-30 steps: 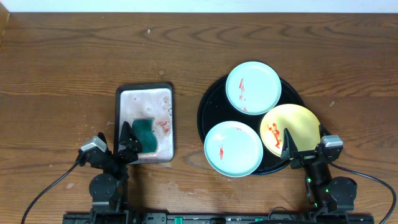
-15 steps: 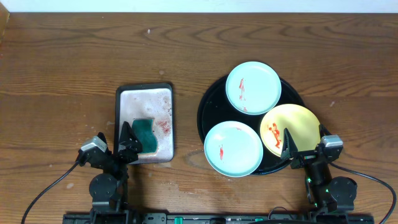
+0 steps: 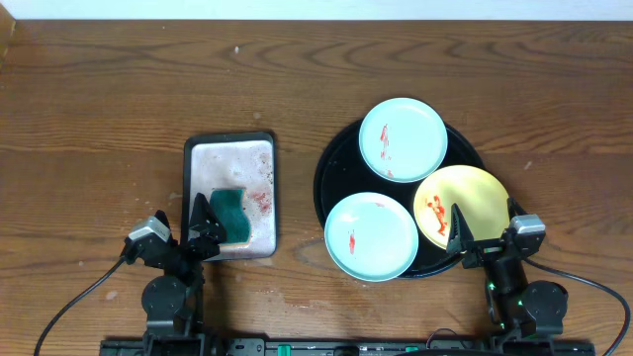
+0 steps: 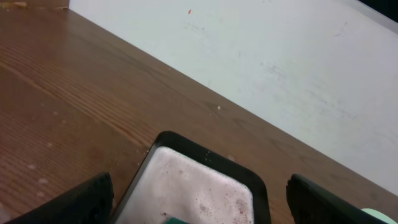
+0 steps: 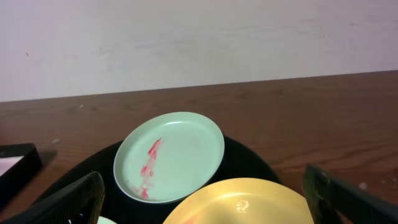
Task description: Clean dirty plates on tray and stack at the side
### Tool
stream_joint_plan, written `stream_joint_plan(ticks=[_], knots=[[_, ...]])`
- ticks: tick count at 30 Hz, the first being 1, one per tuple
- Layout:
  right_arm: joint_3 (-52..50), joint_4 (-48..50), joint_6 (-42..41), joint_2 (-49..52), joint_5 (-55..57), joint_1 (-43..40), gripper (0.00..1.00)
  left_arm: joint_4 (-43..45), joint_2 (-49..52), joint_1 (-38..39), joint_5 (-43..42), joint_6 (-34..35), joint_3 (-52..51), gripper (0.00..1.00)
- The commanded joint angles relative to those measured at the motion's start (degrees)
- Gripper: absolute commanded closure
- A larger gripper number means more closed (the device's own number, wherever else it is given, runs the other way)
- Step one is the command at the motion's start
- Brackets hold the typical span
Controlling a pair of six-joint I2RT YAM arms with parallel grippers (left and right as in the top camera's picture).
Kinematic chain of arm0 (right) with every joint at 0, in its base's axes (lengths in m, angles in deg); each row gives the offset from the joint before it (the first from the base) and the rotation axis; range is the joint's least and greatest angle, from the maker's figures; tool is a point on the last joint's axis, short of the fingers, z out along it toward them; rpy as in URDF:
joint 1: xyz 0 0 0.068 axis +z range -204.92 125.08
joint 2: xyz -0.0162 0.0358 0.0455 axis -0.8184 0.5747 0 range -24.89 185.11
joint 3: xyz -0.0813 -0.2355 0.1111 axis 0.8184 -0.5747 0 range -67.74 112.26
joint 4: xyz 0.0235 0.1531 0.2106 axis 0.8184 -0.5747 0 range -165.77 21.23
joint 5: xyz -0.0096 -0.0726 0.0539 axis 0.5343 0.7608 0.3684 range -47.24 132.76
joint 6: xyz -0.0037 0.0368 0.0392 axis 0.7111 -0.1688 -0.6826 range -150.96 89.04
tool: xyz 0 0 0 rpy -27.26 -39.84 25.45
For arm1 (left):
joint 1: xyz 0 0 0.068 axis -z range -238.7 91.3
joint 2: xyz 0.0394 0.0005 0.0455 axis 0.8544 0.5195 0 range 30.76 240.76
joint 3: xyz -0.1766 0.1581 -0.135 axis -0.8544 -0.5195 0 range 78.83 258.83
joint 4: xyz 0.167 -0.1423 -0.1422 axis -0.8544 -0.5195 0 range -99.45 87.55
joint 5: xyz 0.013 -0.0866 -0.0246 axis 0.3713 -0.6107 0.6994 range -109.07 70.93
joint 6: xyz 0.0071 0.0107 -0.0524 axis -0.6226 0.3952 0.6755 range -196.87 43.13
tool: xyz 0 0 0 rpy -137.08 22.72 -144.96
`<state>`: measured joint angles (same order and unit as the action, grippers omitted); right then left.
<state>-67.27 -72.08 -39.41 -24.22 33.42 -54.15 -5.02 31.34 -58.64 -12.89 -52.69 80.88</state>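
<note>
The round black tray on the right holds three plates with red smears: a pale blue plate at the back, a pale blue plate at the front left, and a yellow plate at the front right. My right gripper is open and empty just in front of the yellow plate; its view also shows the back plate. My left gripper is open and empty at the near end of the silver tray.
A small rectangular silver tray with red smears and a green sponge lies left of the black tray; it also shows in the left wrist view. A white wall runs along the table's far edge.
</note>
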Motion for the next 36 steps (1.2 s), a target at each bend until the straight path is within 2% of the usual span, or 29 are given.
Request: stream_joint_plan(ticks=[1,36], knots=[[-0.2,-0.1,0.6,-0.2,0.1,0.7,0.01,-1.0,-0.2,-0.3,0.3,0.5,-1.8,0.11],[-0.2,-0.1,0.6,-0.2,0.1,0.7,0.01,-0.4,-0.2,-0.2,0.3,1.7,-1.8,0.11]])
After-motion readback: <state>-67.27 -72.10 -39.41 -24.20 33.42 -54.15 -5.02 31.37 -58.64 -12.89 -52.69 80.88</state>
